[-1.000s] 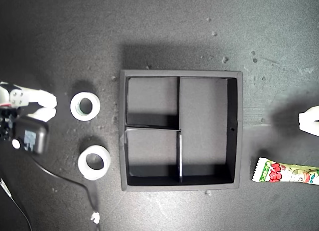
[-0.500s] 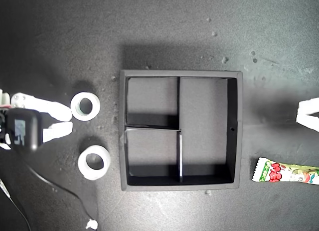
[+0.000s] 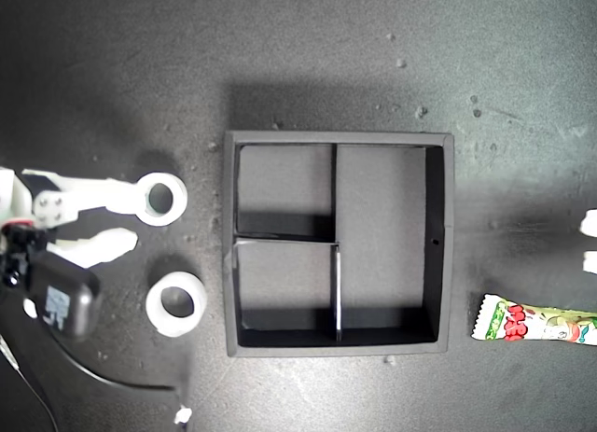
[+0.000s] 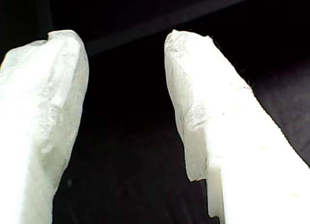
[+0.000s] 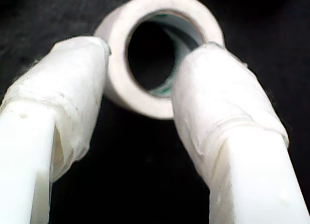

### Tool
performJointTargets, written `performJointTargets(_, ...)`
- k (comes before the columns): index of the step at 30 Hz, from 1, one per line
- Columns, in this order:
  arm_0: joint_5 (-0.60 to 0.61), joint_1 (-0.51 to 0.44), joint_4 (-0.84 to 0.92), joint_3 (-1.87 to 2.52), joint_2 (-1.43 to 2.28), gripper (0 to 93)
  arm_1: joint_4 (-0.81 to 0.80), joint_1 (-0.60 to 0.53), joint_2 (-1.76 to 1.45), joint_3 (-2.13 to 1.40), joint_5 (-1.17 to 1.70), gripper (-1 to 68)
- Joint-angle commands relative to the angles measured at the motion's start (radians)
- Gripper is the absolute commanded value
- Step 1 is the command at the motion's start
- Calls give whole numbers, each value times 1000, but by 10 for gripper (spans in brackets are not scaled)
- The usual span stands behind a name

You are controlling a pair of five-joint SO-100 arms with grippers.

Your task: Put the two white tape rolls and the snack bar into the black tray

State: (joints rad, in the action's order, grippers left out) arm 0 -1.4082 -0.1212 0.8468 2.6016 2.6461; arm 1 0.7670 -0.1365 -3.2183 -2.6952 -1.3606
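Exterior view dim and flat, grey surface grainy, corners darker. The black tray (image 3: 339,243) throws a soft shadow toward the picture's top and left; each white tape roll (image 3: 159,199) (image 3: 176,304) does the same. Tray interior reads clear, no glare. First wrist view: white fingers (image 4: 208,132) bright, nearly blown out, soft-focused; the background between them almost black. Second wrist view: fingers (image 5: 213,108) overexposed and blurred close up; the roll (image 5: 160,50) just beyond their tips is slightly sharper.
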Motion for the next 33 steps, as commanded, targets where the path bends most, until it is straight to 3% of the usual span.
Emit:
performJointTargets(1,12,-11,-11,-147,-252,118,112,-5,270,364,74,163)
performJointTargets(6,17,-32,-37,-215,-390,121,460,-92,828,923,48,208)
performJointTargets(9,25,-35,-67,-230,-448,124,526,-152,930,997,-11,212)
performJointTargets(26,-20,-14,-38,-373,-758,127,474,-308,930,798,-216,225)
performJointTargets(33,-43,43,-37,-396,-825,0,319,-460,916,574,-591,291)
